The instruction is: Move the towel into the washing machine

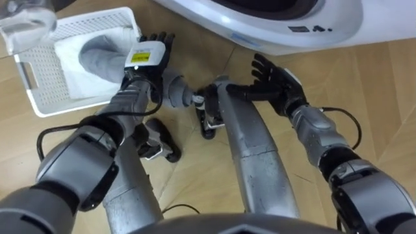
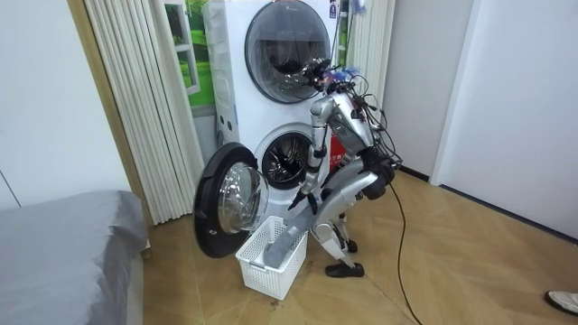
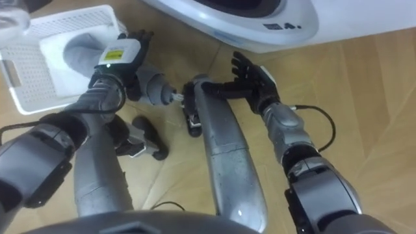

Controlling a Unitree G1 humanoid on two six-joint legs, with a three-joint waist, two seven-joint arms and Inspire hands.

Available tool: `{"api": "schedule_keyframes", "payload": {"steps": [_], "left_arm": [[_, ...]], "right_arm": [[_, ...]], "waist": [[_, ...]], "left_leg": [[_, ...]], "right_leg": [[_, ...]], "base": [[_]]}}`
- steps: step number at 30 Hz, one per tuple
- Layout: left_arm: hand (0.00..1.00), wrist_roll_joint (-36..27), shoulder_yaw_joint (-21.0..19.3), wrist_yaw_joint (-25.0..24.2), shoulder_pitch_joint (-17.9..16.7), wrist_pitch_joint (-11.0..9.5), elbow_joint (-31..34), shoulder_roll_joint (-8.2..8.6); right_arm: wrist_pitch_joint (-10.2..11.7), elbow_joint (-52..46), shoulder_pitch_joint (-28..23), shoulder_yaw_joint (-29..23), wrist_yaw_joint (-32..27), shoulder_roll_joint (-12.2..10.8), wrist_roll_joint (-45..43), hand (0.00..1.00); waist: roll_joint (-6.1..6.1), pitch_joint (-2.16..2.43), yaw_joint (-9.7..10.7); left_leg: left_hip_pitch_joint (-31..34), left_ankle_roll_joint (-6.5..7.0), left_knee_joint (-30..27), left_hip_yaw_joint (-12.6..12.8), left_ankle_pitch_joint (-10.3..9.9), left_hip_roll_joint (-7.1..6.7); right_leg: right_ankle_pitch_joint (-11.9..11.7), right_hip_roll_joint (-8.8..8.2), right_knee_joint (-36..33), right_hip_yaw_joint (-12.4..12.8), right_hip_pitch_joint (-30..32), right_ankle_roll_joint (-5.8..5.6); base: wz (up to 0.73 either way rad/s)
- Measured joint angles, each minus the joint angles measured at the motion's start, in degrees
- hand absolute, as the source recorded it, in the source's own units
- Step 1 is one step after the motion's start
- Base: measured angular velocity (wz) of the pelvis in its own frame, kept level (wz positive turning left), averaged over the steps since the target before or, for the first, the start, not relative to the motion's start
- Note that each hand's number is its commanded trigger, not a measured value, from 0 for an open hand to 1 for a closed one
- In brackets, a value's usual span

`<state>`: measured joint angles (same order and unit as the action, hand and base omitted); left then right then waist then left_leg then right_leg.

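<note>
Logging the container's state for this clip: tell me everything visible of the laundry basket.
The laundry basket is white, rectangular, plastic-looking, with perforated walls and a handle slot. It stands upright on the wooden floor before the open door of the washing machine. Inside lie a white cloth and a grey towel. The left hand reaches over its rim at the towel.

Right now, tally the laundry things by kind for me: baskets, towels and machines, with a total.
Baskets: 1, the white basket
Towels: 2, a grey towel and a white towel, both in the basket
Front-loading machines: 2, the upper machine with its door shut, the lower machine with its door open
Total: 5
</note>
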<state>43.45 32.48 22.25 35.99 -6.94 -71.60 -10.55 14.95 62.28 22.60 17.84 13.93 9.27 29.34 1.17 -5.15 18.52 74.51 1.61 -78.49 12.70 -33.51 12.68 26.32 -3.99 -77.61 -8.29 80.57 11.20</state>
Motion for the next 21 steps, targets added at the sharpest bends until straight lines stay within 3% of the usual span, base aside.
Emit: {"api": "schedule_keyframes", "payload": {"steps": [2, 4, 5, 6, 7, 8, 12, 17, 21], "left_arm": [[0.16, -0.01, 0.99, -0.38, 0.28, -0.04, -0.16, -0.17], [0.23, -0.08, 2.57, -1.61, 0.43, -0.04, -0.62, -0.33], [0.49, -0.13, 3.0, -2.01, 0.41, -0.04, -0.76, -0.45], [0.58, -0.14, 3.72, -3.03, 0.42, -0.04, -1.13, -0.66], [0.85, -0.37, 4.27, -4.16, 0.45, -0.01, -1.6, -0.91], [1.0, -0.44, 4.34, -4.98, 0.45, 0.02, -1.63, -0.87], [1.0, -0.52, 4.42, -11.15, 0.52, 0.81, -1.6, -0.71], [1.0, -2.42, 8.25, -17.34, 1.05, 3.35, -2.66, -0.68], [1.0, -4.74, 9.04, -23.26, 1.33, 4.73, -3.96, 0.25]], "right_arm": [[0.01, 0.01, 0.18, -0.02, 0.01, 0.09, 0.0, 0.0], [0.0, 0.02, 0.4, 0.04, 0.03, 0.08, -0.02, 0.0], [-0.01, 0.02, 0.39, 0.04, 0.03, 0.08, -0.01, 0.0], [-0.01, 0.03, 0.39, 0.04, 0.04, 0.08, 0.0, 0.0], [-0.05, 0.02, 0.38, 0.04, 0.05, 0.07, -0.01, 0.0], [-0.05, 0.02, 0.39, 0.0, 0.05, 0.07, -0.08, 0.0], [-0.94, 0.81, 0.99, -1.5, 0.16, 0.09, -1.2, 0.0], [-2.04, 1.91, 1.54, -1.63, 0.64, -0.17, -1.26, 0.0], [-3.75, 1.91, 2.09, -2.25, 0.49, -0.23, -2.42, 0.0]], "waist": [[-0.12, -0.07, 0.27], [-0.49, -0.22, 0.92], [-0.56, -0.24, 1.16], [-0.59, -0.24, 1.63], [-0.61, -0.23, 1.97], [-0.63, -0.22, 2.19], [-0.94, -0.07, 2.49], [-1.51, -0.09, 3.48], [-1.75, -0.07, 3.59]], "left_leg": [[0.23, 0.02, 0.0, -0.02, -0.03, -0.03], [0.35, 0.01, 0.08, -0.13, -0.03, -0.04], [0.38, 0.01, 0.16, -0.13, -0.03, -0.01], [0.51, 0.01, 0.28, -0.12, -0.02, 0.15], [0.68, 0.01, 0.38, 0.02, -0.02, 0.62], [0.75, 0.0, 0.5, 0.06, -0.01, 0.68], [0.73, -0.21, 1.53, 0.39, 0.16, 0.76], [-0.09, 0.12, 3.0, 1.41, 0.47, 0.75], [-0.51, 0.59, 4.21, 1.86, 0.76, 0.73]], "right_leg": [[0.03, -0.02, 0.03, -0.01, 0.21, -0.07], [0.07, -0.05, 0.16, -0.13, 0.25, -0.13], [0.07, -0.04, 0.25, -0.15, 0.25, -0.14], [0.07, -0.02, 0.47, -0.27, 0.28, -0.15], [0.05, 0.03, 0.77, -0.54, 0.29, -0.17], [0.06, -0.03, 0.89, -0.59, 0.3, -0.17], [-0.06, -0.06, 1.97, -0.61, 0.32, -0.45], [-0.35, -0.03, 3.29, 0.0, 0.22, -1.1], [-0.68, 0.08, 4.71, 0.13, -0.19, -1.62]], "base": [[0.0], [0.0], [0.0], [0.0], [0.0], [0.0], [0.01], [-0.03], [-0.04]]}}
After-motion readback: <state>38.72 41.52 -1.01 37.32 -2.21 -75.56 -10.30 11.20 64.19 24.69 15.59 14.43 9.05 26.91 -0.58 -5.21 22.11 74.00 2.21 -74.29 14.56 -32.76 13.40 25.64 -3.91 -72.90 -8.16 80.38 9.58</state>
